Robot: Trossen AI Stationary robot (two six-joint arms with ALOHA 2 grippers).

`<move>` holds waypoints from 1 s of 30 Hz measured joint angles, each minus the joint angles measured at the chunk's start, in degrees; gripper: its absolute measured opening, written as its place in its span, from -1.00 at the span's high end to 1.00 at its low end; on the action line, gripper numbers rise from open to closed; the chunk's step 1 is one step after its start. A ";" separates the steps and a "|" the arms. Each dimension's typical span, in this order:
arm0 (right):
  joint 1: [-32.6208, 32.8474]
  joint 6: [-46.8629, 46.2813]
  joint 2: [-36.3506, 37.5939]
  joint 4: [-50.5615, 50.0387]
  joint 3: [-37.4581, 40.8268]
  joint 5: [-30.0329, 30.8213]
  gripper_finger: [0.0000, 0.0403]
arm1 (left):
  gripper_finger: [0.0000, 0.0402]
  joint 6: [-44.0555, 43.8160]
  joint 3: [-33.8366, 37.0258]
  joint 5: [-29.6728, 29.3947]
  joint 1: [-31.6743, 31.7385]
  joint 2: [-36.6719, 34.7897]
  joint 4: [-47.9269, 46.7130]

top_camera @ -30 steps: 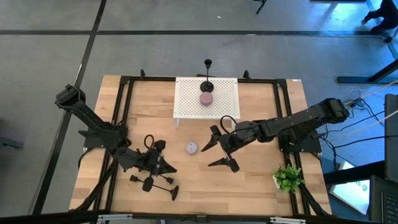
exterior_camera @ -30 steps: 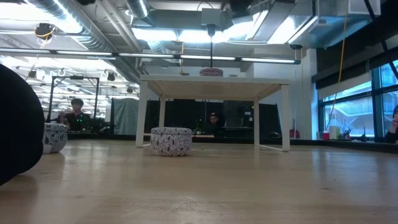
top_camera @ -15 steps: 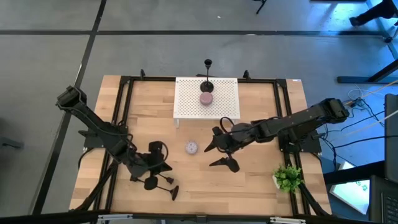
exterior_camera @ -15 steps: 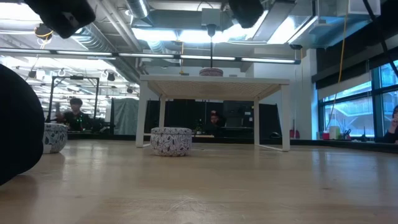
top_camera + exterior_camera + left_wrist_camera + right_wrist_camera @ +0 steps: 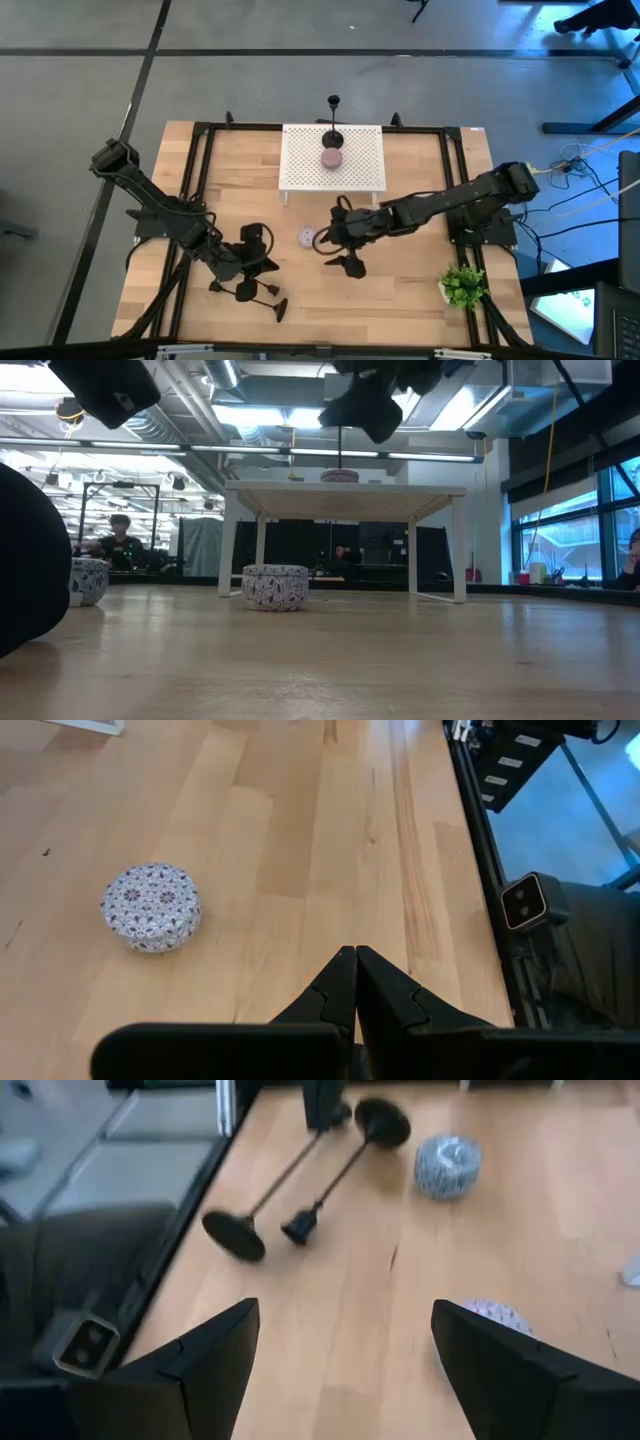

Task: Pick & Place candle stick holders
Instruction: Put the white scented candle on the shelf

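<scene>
Two black candle stick holders [image 5: 255, 295] lie on their sides on the wood table near its front left; they also show in the right wrist view [image 5: 300, 1180]. A third holder [image 5: 333, 135] stands upright by its round base on the white rack [image 5: 300, 160]. My left gripper [image 5: 265, 262] is shut and empty [image 5: 355, 965], just beyond the lying holders. My right gripper [image 5: 338, 252] is open and empty [image 5: 350, 1370] above mid table, right of the lying holders.
A small patterned tin [image 5: 307, 237] sits on the table between the grippers, and a second one [image 5: 447, 1165] sits near the lying holders. A round pink object [image 5: 332, 158] lies on the rack. A green plant [image 5: 462, 285] stands at the front right. Black frame rails run along the table sides.
My right gripper has come down and moved slightly left, still right of the patterned tin, and has stayed open. My left gripper has drawn back a little from the lying holders toward the far edge. The holders have not moved.
</scene>
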State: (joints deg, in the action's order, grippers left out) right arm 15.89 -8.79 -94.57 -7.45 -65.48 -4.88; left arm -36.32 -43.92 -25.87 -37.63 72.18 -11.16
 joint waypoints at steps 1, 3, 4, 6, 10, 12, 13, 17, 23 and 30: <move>0.38 1.19 -0.62 -1.01 -0.41 -0.05 -0.49 | 0.99 0.00 0.00 0.00 -0.02 0.00 -0.02; 1.21 3.74 -1.92 -2.42 -1.20 -0.07 -0.49 | 0.99 0.02 0.00 0.01 -0.02 0.00 0.05; 1.59 4.82 -2.32 -3.15 -1.45 -0.15 -0.49 | 0.98 0.06 0.00 0.01 -0.02 0.00 0.15; 2.20 6.31 -2.70 -2.42 -1.72 0.00 -0.49 | 0.99 0.15 0.00 0.02 -0.02 0.00 0.17; 2.55 9.14 -2.79 0.83 -1.74 0.40 -0.49 | 0.99 0.46 0.00 -0.07 -0.02 0.00 0.26; 2.55 9.26 -2.79 2.07 -1.77 1.10 -0.49 | 0.98 0.57 0.00 -0.09 -0.02 0.00 0.49; 2.55 9.26 -2.79 2.08 -1.79 1.77 -0.49 | 0.98 0.57 0.00 -0.13 -0.02 0.00 0.48; 2.21 6.96 -2.81 0.66 -1.79 3.59 -0.49 | 0.99 1.04 0.00 -0.19 -0.02 0.00 0.84; 1.08 4.90 -3.43 0.87 -1.81 3.84 -0.49 | 0.99 1.09 0.00 -1.09 0.67 0.00 1.09; 0.02 4.76 -8.49 1.81 -1.86 3.84 -0.49 | 0.99 1.11 0.00 -1.03 1.42 0.00 1.09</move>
State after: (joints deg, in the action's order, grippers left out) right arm 15.91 -4.03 -103.06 -5.64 -67.34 -1.04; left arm -35.20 -43.92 -26.89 -36.21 72.18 -10.07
